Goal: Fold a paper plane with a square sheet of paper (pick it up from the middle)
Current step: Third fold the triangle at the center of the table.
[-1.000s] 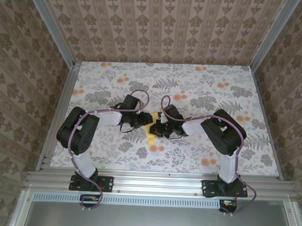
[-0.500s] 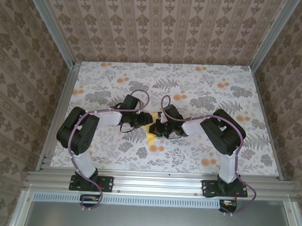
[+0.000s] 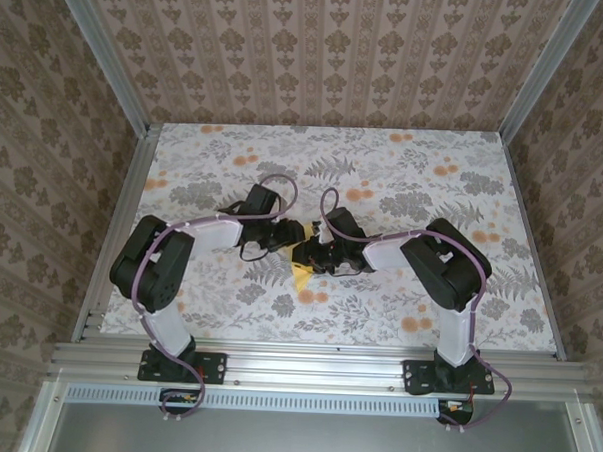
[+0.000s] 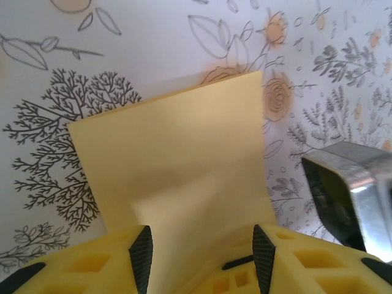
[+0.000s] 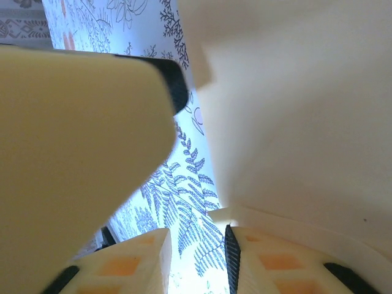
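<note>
Left arm (image 3: 196,236): elbow bent out to the left, forearm reaching in toward the centre.
Right arm (image 3: 405,253): mirrored, elbow out to the right, forearm reaching in.
Left gripper (image 4: 197,257): low, jaws standing partly apart.
Right gripper (image 5: 197,252): low, just beside the left gripper, jaws narrowly apart.

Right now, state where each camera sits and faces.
Top external: above and behind the left arm and right arm, looking down on both and the table.
Left wrist: on the left arm, looking down past its yellow fingers at the yellow paper.
Right wrist: on the right arm, close against the paper; its fingers show.
Shared: all see the paper.
</note>
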Available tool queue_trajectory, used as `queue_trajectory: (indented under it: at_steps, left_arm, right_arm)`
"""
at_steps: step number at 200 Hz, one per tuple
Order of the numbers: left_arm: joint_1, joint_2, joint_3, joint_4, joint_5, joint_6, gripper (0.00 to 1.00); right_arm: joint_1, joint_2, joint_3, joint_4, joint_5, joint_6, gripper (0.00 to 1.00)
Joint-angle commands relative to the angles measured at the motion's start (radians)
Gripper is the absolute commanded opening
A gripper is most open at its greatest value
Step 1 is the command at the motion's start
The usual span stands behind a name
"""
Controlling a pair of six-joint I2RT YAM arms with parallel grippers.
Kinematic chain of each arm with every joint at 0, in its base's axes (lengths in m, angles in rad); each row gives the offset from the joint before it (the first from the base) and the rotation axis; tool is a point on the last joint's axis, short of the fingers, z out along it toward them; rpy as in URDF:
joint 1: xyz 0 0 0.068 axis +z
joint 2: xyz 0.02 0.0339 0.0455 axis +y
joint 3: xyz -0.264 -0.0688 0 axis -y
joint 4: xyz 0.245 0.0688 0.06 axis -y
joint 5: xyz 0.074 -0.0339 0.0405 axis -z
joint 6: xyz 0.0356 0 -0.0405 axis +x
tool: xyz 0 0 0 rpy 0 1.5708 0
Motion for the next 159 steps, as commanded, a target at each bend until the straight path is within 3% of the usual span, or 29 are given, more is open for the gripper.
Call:
queue_trajectory:
  at_steps: [1,36,57,159]
  left_arm:
    - [0.015,-0.067,0.017,-0.057,-0.049,-0.018,0.50]
    - [0.042,-0.110,-0.024,-0.061,-0.069,-0.040,0.48]
    - [0.041,-0.138,-0.057,-0.064,-0.059,-0.041,0.43]
    - [-0.017,-0.147,-0.133,-0.051,0.044,-0.040,0.03]
  right_arm:
    - [0.002,0.052,-0.026,-0.091,0.086,-0.028,0.28]
    - [0.002,0.049,-0.032,-0.117,0.104,-0.043,0.08]
    - [0.002,0.044,-0.035,-0.139,0.120,-0.051,0.00]
    - [0.002,0.039,-0.020,-0.206,0.144,-0.077,0.00]
